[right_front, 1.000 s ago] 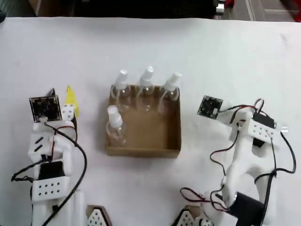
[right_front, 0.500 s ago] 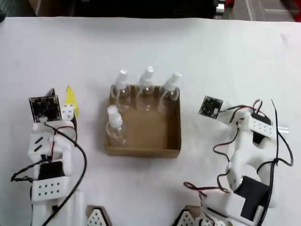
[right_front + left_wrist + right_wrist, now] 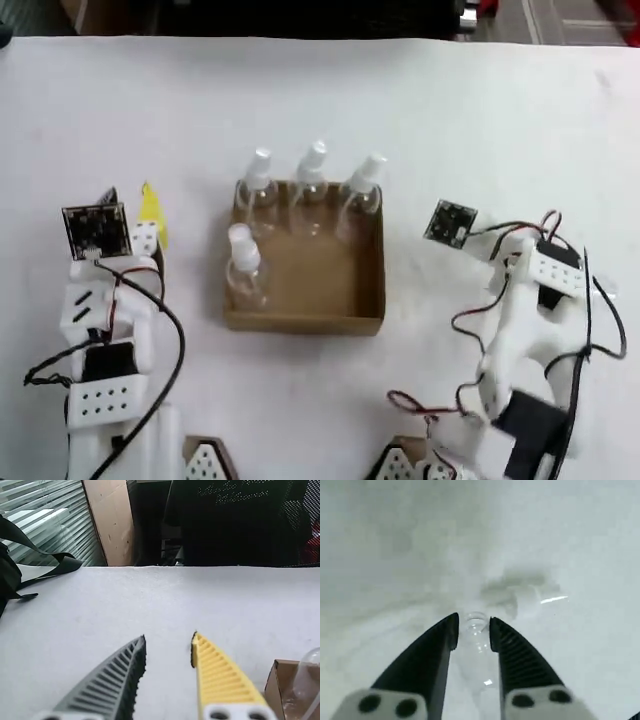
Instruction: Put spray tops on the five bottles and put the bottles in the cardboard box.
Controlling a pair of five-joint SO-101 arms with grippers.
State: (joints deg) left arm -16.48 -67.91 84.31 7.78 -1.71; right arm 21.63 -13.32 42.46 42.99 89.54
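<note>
Right arm has stayed nearly in place to the right of the box; the right fingers (image 3: pixel 432 665) grip the uncapped fifth bottle (image 3: pixel 479 652), its spray top (image 3: pixel 527 600) lying just beyond on the worktop (image 3: pixel 395 555). My left fingers (image 3: pixel 220 675) hang open near the cardboard box (image 3: pixel 300 322), which holds four capped bottles (image 3: pixel 312 190). Capping is in hand, I judge: next, the top must seat on that neck.

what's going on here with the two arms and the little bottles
Four bottles with spray tops on already stand in the cardboard box. The right gripper is shut on the fifth bottle, whose neck is open with no top on it. What looks like a loose spray top lies on the table just past it. The left gripper hangs open over the table beside the box, holding nothing.
</note>
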